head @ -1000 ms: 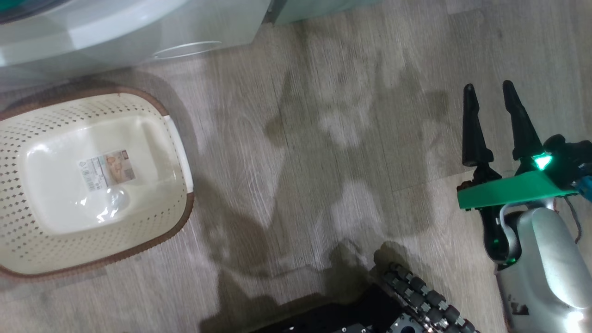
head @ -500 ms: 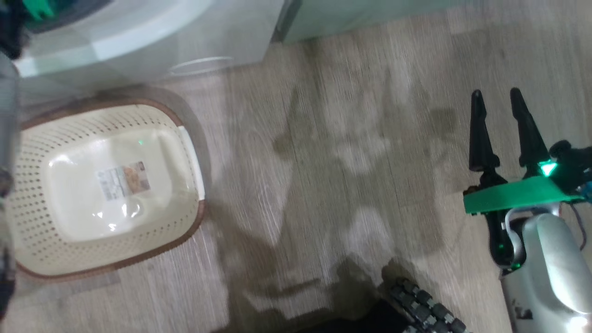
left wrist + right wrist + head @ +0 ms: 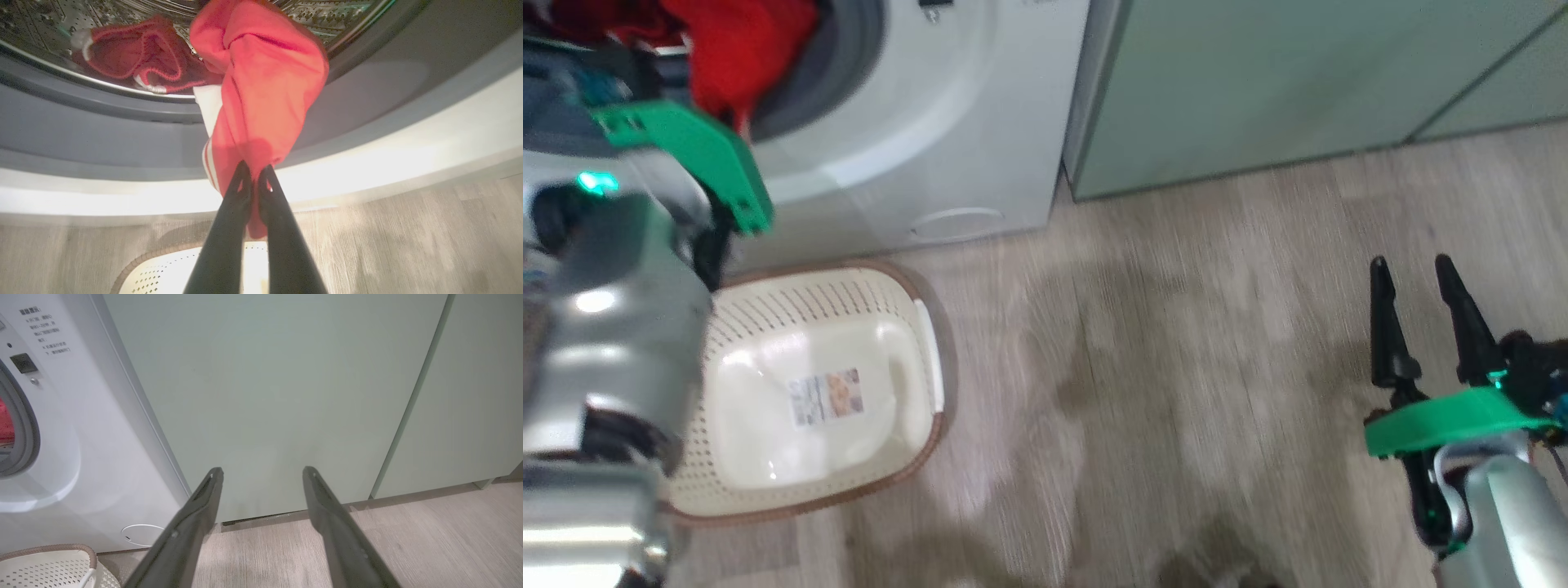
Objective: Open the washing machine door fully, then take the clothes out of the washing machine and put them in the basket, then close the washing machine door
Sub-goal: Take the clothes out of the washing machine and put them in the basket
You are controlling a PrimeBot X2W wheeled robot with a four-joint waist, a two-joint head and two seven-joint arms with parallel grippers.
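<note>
At the mouth of the washing machine (image 3: 915, 122), whose white front stands beside the pale green cabinets (image 3: 1258, 73), the steel drum lies open to the left wrist view; below it on the wood floor (image 3: 1176, 367), just in front of the machine, sits the cream basket (image 3: 768, 302), holding nothing but the label on its bottom; out of the drum and over the grey gasket (image 3: 81, 130) hangs a red garment (image 3: 261, 90), a white panel and white stripes showing along its left edge, its lower end dangling above the basket; a second red garment (image 3: 139, 57) lies crumpled further back in the drum, apart from any finger; the left gripper (image 3: 254, 179) is pinched nearly closed on the hanging garment's lower fold, red cloth squeezed between the tips and a tail of it showing below them; the right gripper (image 3: 1417, 273) hangs well off to the side over the floor, its fingers spread wide with nothing between them. The cloth looks light, limp and thin, so it should follow a pull without resistance, yet it will likely stretch out long before its upper bulk clears the gasket, and it may snag or drag its neighbour along; a pinch on a bunched fold, as here, seems sounder than a grip on a single edge, which could slip; nothing about it looks fragile.
</note>
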